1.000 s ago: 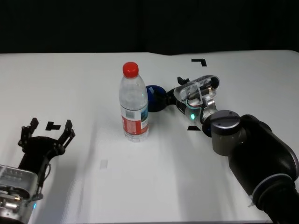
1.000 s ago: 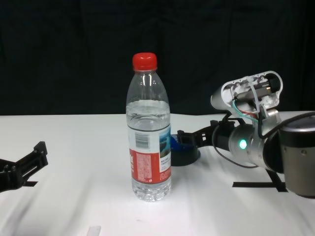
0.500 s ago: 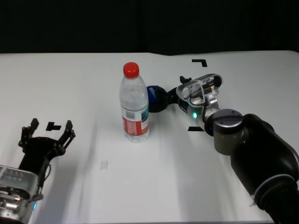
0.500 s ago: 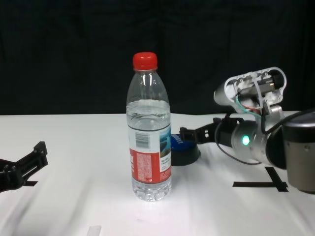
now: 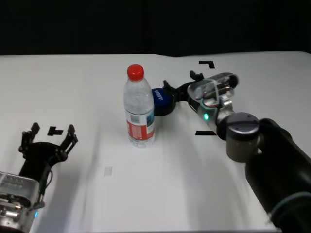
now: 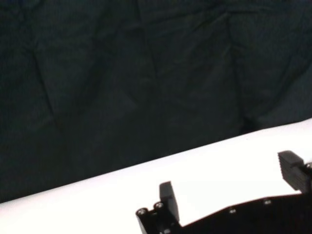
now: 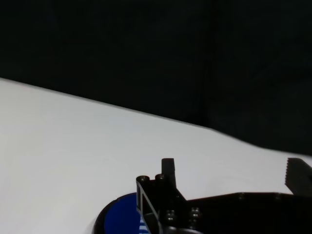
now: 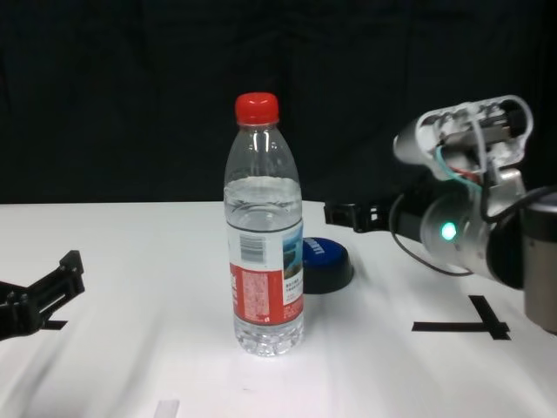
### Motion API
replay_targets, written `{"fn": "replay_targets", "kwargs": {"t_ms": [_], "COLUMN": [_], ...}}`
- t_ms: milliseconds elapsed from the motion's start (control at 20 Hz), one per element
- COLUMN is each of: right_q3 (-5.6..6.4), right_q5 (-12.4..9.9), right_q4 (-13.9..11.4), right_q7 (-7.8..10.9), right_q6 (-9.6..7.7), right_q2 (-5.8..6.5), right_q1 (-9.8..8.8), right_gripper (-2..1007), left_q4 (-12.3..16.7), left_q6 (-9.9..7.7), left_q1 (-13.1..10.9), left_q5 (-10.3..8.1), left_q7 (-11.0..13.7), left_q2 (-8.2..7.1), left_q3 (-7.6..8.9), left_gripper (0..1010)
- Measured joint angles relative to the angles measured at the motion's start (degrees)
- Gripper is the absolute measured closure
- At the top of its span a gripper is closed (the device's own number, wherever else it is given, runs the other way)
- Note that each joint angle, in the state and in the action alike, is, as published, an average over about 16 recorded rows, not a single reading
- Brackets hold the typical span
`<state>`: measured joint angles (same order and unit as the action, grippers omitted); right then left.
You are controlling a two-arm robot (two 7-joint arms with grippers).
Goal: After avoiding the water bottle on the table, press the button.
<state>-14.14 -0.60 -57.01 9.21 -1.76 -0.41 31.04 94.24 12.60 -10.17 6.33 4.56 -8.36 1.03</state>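
The right gripper [image 5: 181,80] has been lifted and drawn back since 1 second ago: it then sat low against the button [image 5: 161,101], and it is now held above and just behind it, fingers spread wide with nothing between them. The button sits just behind the bottle [image 5: 139,108], which stands upright and untouched. The press appears done or released. The left gripper [image 5: 48,136], also wide open, is parked well left of the bottle on the table [image 5: 73,87].

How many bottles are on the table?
1. The water bottle stands upright on the table, just in front of the blue button. Nothing in view could hide another.
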Motion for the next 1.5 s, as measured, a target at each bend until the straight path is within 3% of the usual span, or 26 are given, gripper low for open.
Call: {"fn": "replay_targets", "kwargs": {"t_ms": [700,1000,1500], "right_q3": [1.52,2.01,2.83], "right_q5": [-1.39,-2.08,-3.25], "right_q4": [-16.92,-21.74,-26.78], "right_q7": [-1.46,-1.76,-2.33], "right_q6": [-4.21,-5.16,-5.34], "right_q2": [2.12,2.59,2.82], "right_q1": [-11.21,-15.42,-20.70], "right_gripper": [2,2,2], "left_q4": [0.00,0.00,0.00], "left_q6": [0.00,0.00,0.00], "left_q1": [0.00,0.00,0.00], "left_q5": [0.00,0.00,0.00], "left_q7": [0.00,0.00,0.00], "left_q2": [0.00,0.00,0.00], "left_q3": [0.00,0.00,0.00], "left_gripper": [7,7,7]}}
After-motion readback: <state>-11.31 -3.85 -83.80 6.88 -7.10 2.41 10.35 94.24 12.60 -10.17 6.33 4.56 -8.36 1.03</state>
